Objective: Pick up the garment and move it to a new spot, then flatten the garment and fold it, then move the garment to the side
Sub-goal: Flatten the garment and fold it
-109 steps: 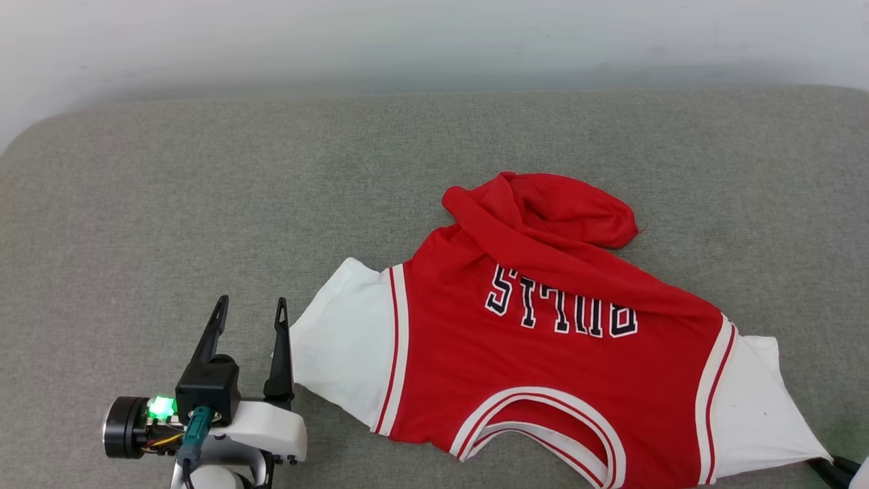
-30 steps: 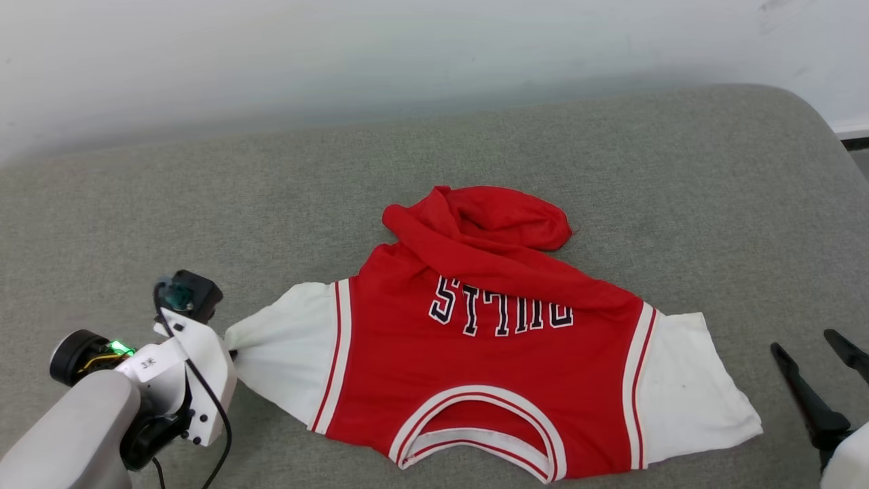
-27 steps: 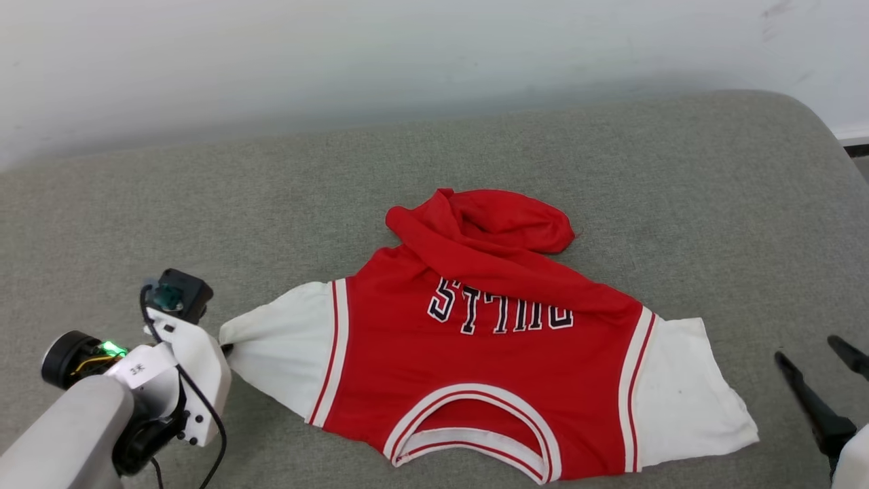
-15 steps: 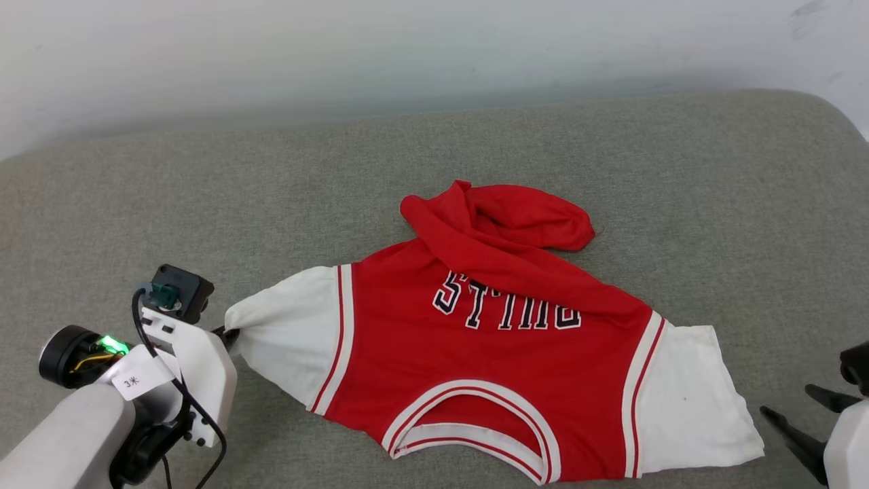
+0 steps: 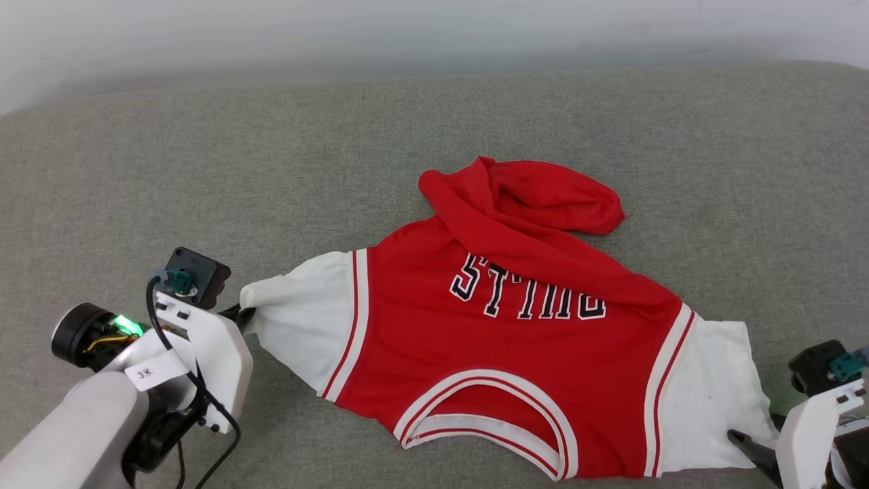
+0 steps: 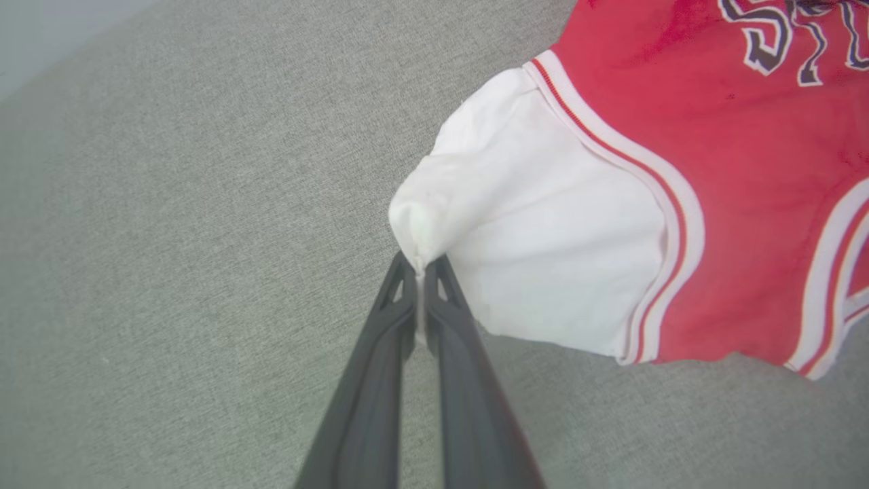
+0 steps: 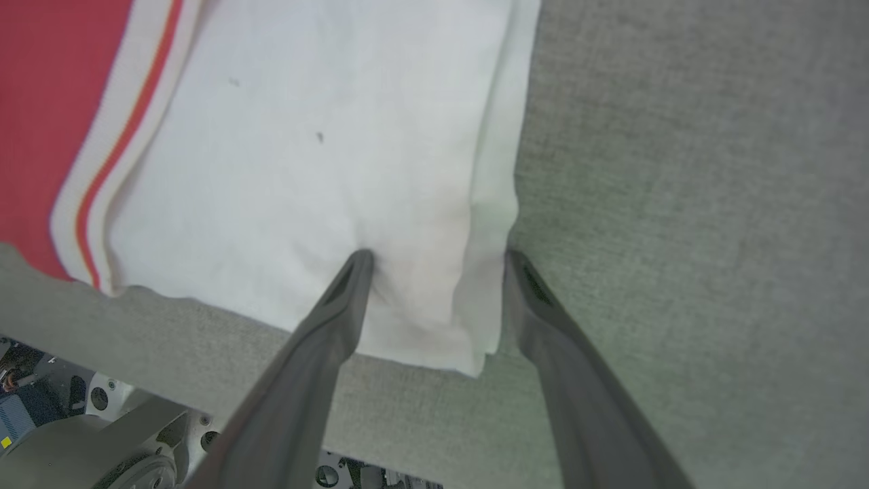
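The garment [image 5: 502,353], a red T-shirt with white sleeves and striped trim, lies spread on the grey padded surface, its lettering upside down and its hem bunched at the far side. My left gripper [image 5: 243,314] is shut on the tip of the left white sleeve, and the left wrist view shows my left gripper [image 6: 421,261] pinching the cloth of the garment [image 6: 543,224]. My right gripper [image 5: 760,441] is at the right sleeve's near corner. In the right wrist view my right gripper [image 7: 436,255] is open astride that corner of the garment [image 7: 305,136], one finger on the cloth, the other on the surface.
The grey padded surface [image 5: 204,170] runs wide on all sides of the shirt, with a white wall behind it. Its near edge passes just under the right sleeve, and part of the robot base [image 7: 102,435] shows below that edge.
The camera has shifted. My right gripper, which stood apart to the right of the shirt, has come in over the right sleeve's corner. My left gripper keeps its hold on the left sleeve.
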